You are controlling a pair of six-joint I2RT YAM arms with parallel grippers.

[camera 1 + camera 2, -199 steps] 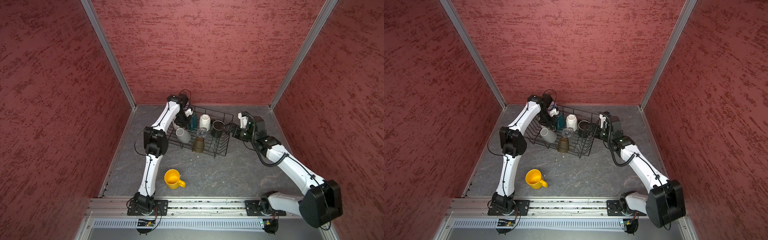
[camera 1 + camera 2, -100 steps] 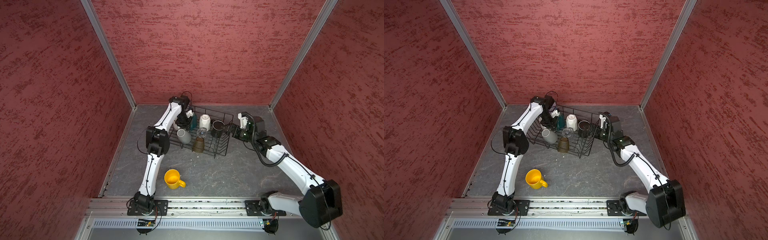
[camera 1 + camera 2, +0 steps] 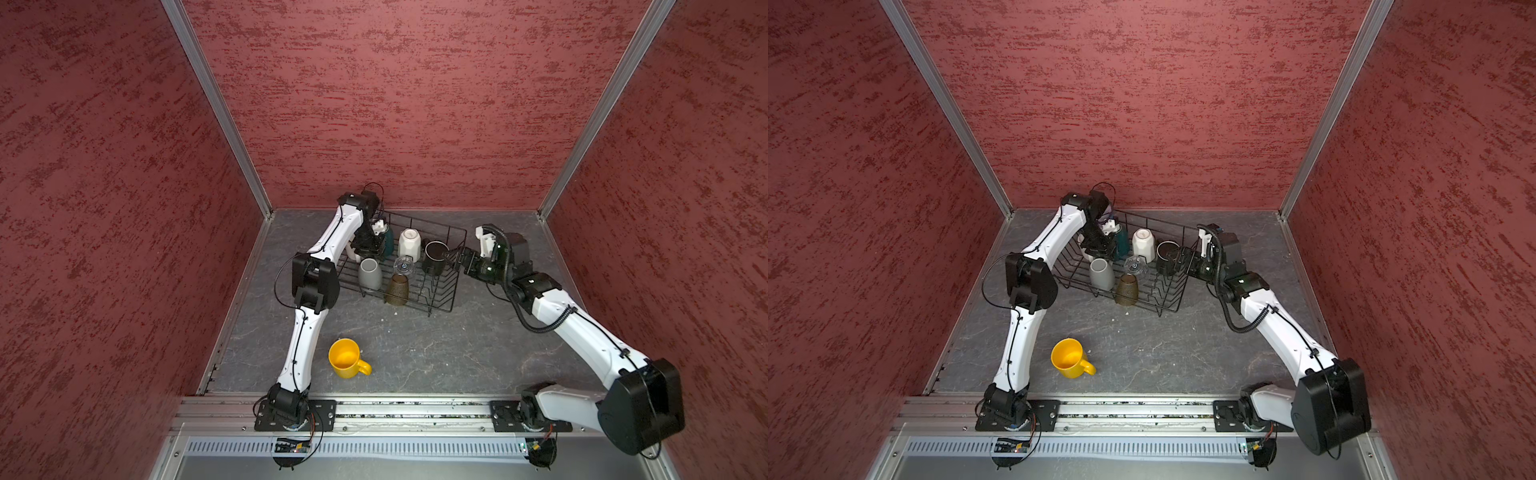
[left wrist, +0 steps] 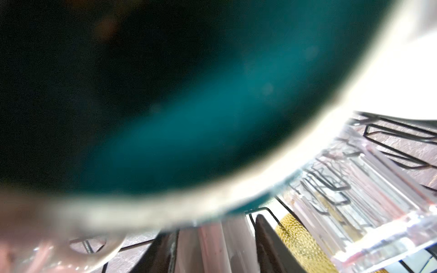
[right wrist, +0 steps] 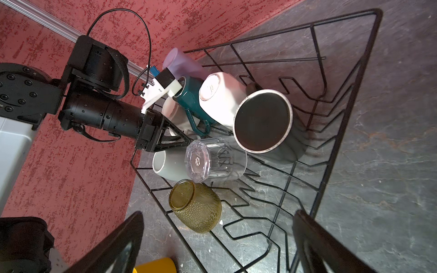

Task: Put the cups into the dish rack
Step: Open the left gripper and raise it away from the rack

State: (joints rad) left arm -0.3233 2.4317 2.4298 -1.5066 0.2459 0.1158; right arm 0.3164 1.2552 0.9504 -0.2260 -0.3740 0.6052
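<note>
Standing nearest on the table (image 3: 415, 353), the yellow mug (image 3: 344, 362). Beyond, the dish rack (image 3: 441, 308) holds the other cups (image 3: 370, 272). Right gripper (image 3: 454, 256), jaws spread, beside the black mug (image 3: 434, 257); left gripper (image 3: 368, 248) by the teal mug (image 3: 389, 245), jaws I cannot tell.

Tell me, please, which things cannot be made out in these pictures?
- left gripper: the right wrist view shows it side-on, so open or shut is unclear; in both top views it is too small.
- dark teal cup: left wrist view, only a close blur.
- yellow cup: right wrist view, cut off by the edge.
</note>
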